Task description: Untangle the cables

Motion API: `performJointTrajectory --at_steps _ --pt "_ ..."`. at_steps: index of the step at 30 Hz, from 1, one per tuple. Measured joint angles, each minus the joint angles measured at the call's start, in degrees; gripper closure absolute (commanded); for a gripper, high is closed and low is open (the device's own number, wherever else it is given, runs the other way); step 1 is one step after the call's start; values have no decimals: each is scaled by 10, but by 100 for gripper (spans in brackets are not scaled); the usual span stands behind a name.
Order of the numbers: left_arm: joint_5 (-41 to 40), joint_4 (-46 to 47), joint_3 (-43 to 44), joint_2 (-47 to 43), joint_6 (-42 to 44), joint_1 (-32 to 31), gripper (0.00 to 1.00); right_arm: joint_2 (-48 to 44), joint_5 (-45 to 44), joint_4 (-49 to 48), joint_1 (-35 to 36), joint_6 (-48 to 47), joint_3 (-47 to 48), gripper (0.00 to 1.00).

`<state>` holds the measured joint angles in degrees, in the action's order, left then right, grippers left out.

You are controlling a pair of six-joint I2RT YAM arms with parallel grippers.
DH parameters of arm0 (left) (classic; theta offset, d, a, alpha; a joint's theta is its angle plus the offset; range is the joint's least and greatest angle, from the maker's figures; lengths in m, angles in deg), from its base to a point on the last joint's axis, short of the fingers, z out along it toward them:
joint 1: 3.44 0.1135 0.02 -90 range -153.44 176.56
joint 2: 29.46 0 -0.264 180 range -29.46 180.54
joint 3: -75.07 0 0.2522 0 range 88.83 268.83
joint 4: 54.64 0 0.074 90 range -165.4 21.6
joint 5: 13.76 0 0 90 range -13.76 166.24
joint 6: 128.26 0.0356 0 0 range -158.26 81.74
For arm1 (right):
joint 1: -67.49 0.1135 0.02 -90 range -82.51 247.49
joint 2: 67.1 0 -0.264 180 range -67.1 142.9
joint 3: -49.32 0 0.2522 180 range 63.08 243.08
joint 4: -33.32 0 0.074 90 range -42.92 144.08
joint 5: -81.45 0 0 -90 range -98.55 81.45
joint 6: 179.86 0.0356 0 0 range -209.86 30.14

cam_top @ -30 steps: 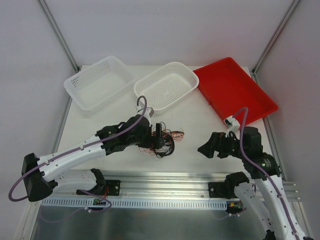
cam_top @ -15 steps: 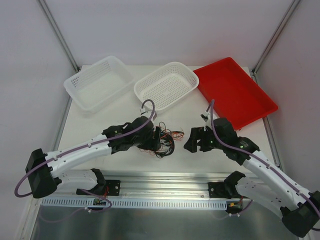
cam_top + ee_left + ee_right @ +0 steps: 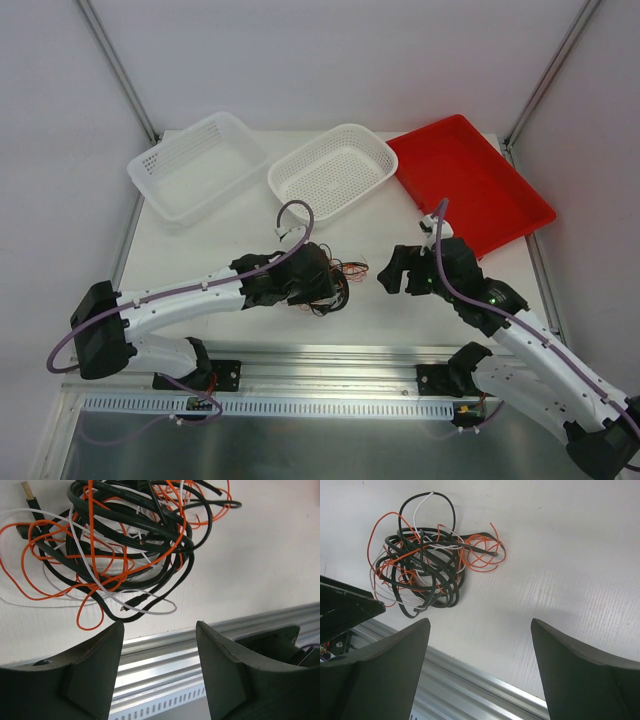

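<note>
In the left wrist view we see the left gripper (image 3: 159,626) with its two dark fingers (image 3: 95,675) standing moderately apart at the bottom of the frame. Nothing is between them, and only the white table (image 3: 260,555) and a strip of aluminium rail (image 3: 160,657) show through the gap. Just above the fingertips lie the cables (image 3: 125,545), a knotted heap of black, orange and white strands filling the upper left of that frame. One orange loop comes down near the tip of the left-hand finger, and we cannot tell whether it touches. A gold-coloured plug (image 3: 27,491) sticks out at the top left corner of the heap. In the right wrist view the right gripper (image 3: 480,622) has its fingers spread wide at the bottom of the frame, also with nothing between them. There the heap lies in the upper left, apart from both fingertips. In the top view the tangle sits on the table just below the middle of the frame. The left gripper is at its left side and the right gripper a little to its right, with bare table between. Across the upper part of that frame stand two white baskets (image 3: 190,170) (image 3: 335,175) and, at the upper right, a red tray (image 3: 470,185).
</note>
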<state>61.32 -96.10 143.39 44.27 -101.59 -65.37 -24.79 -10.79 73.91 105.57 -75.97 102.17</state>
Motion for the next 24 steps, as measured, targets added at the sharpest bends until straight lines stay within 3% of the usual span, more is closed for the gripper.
performJointTrajectory --at_steps 4,11,16,19,24 --pt "-38 0 2 21 -76 -4 44 0 -2 -11 0 0 -7 13" --pt "-80 1 3 43 -162 -15 60 4 2 -31 0 -1 -25 13" --pt "-92 1 3 48 -197 -19 90 31 17 -61 0 -4 -25 13" --pt "-92 2 3 47 -200 -19 100 56 28 -82 0 -5 -25 14" --pt "-78 2 0 21 -188 -26 100 116 69 -132 0 0 -25 12"
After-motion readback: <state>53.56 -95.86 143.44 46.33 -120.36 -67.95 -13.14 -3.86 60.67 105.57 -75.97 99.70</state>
